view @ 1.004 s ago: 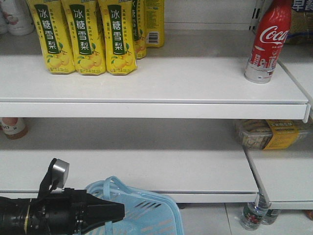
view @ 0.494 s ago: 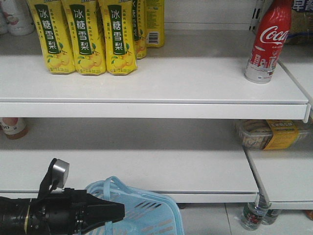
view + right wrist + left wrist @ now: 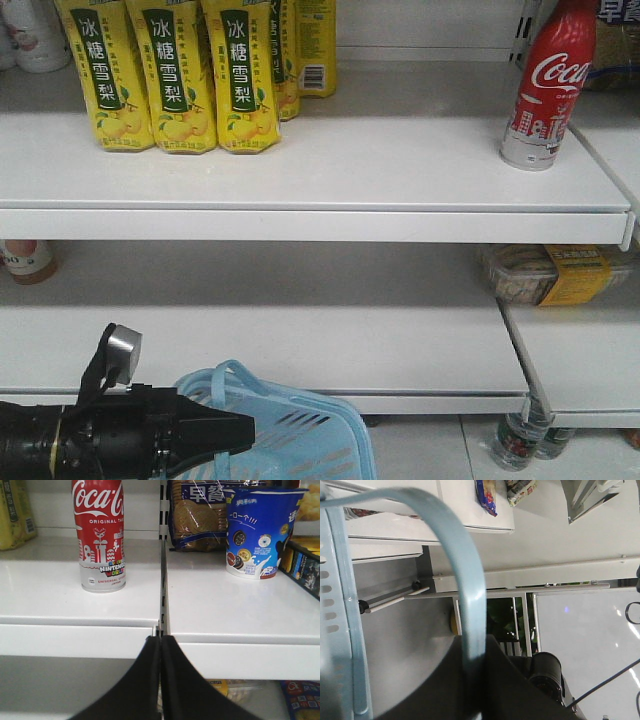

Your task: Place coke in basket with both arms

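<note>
The left jaws gripped the basket [image 3: 322,442] by its handle [image 3: 470,595], apparently to carry it, while the right jaws, closed and empty, faced the coke [image 3: 100,535].

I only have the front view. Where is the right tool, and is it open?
Observer: It is outside your view. Its wrist camera shows the right tool shut, tip level with the shelf edge.
Operator: How does the coke sit from there?
Observer: Up and left of the tip, upright, untouched.
Operator: Does the left tool have the basket?
Observer: The left wrist view shows the handle running into that tool, apparently clamped.
</note>
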`<state>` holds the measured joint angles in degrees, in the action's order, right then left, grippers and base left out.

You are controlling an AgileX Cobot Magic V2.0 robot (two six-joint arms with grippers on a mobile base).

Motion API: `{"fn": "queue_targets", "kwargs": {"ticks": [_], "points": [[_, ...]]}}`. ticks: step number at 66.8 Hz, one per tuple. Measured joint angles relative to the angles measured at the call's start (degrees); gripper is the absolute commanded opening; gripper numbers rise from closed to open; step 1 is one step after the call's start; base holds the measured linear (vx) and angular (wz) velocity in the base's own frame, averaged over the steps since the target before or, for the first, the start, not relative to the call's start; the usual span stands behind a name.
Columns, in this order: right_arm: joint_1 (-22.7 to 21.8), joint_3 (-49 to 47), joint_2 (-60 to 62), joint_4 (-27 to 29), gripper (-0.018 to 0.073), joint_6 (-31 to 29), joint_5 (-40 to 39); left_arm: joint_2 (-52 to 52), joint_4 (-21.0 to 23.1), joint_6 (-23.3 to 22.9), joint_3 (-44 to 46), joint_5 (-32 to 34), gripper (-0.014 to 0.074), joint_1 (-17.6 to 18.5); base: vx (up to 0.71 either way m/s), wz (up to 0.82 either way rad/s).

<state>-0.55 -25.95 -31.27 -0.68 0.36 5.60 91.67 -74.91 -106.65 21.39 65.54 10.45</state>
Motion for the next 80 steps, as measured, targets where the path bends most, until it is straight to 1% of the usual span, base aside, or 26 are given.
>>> {"fn": "queue_targets", "kwargs": {"ticks": [13,28,41,52,73,80], "points": [[0.0,-0.3,-3.7,0.0,-0.0009,0.1,-0.5,0.0,0.0,0.0,0.0,0.0,-0.0006,0.0,0.00,0.00],[0.0,-0.3,-4.2,-0.1,-0.0001,-0.4,-0.5,0.0,0.0,0.0,0.0,0.0,-0.0006,0.0,0.00,0.00],[0.0,-0.3,-4.2,-0.1,0.0051,-0.4,-0.5,0.0,0.0,0.0,0.0,0.0,-0.0006,0.0,0.00,0.00],[0.0,-0.3,-4.2,-0.1,0.0149,-0.4,-0.5,0.0,0.0,0.0,0.0,0.0,-0.0006,0.0,0.00,0.00],[0.0,-0.3,-4.2,-0.1,0.0414,-0.4,-0.5,0.0,0.0,0.0,0.0,0.0,-0.0006,0.0,0.00,0.00],[0.0,-0.3,-4.2,-0.2,0.0478,-0.4,-0.5,0.0,0.0,0.0,0.0,0.0,-0.0006,0.0,0.00,0.00]]}}
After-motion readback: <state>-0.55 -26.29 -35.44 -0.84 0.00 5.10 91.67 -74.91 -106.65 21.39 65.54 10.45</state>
